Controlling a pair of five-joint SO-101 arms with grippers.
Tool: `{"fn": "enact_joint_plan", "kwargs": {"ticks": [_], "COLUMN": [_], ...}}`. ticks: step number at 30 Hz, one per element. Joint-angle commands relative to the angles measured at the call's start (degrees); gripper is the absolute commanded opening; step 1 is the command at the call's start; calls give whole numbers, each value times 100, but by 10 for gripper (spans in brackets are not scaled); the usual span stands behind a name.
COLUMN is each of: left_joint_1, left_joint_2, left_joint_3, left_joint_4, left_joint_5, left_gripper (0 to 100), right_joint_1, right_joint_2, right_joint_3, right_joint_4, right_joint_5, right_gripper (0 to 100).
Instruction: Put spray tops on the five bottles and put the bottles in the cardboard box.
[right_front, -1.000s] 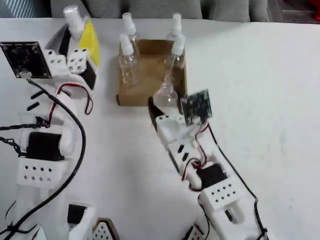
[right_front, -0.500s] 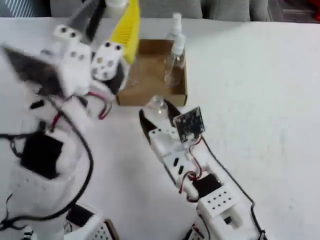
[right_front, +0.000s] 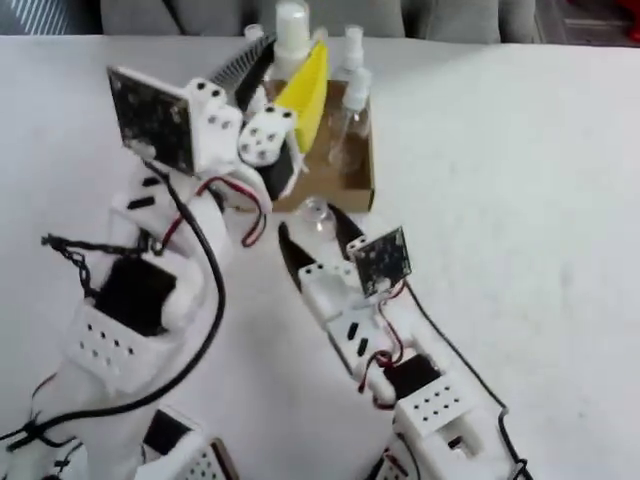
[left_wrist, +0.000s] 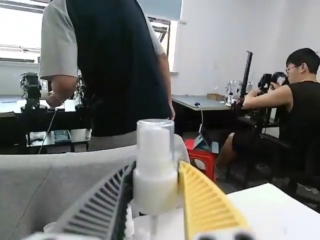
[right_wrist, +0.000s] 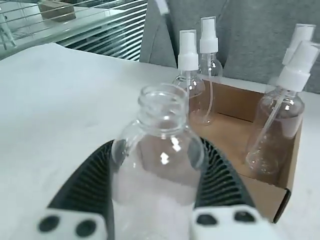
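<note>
From above, the left arm covers the cardboard box (right_front: 348, 188) on its own side, so only two capped bottles (right_front: 350, 100) show there, w/ one more white top peeking out behind the arm. The right wrist view shows four standing inside. The left gripper (right_front: 290, 55) is clamped on a spray top (right_front: 291, 28), held up over the box's far edge; how high it sits above the box, can't tell. The top's lower end is hidden btw the grey and yellow fingers. The right gripper (right_front: 315, 235) is closed around an uncapped bottle (right_front: 315, 212), upright, just beside the box's near wall (touching or not, can't tell). The bottle's base is hidden by the black fingers. The white table (right_front: 520, 150) runs wide on the right arm's side of the box. Its far edge lies close behind the box.
</note>
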Motion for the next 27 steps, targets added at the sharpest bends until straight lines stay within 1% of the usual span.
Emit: {"fn": "enact_joint_plan", "kwargs": {"ticks": [1,9,16,20,27], "left_joint_1": [251,391,400,391,347], "left_joint_2": [-646,-804,-804,-804,-804], "left_joint_3": [800,1389,1486,1424,800], "left_joint_4": [-598,-642,-615,-642,-598], "left_joint_5": [-369,-457,-448,-448,-457], "left_gripper": [20,20,20,20,20], "right_joint_1": [-22,-22,-22,-22,-31], "right_joint_2": [-75,-75,-75,-66,-66], "right_joint_3": [-53,-53,-53,-53,-53], "right_joint_4": [-92,-48,-13,-13,-13], "right_joint_5": [-18,-18,-18,-18,-18], "right_gripper": [17,17,17,17,16]}}
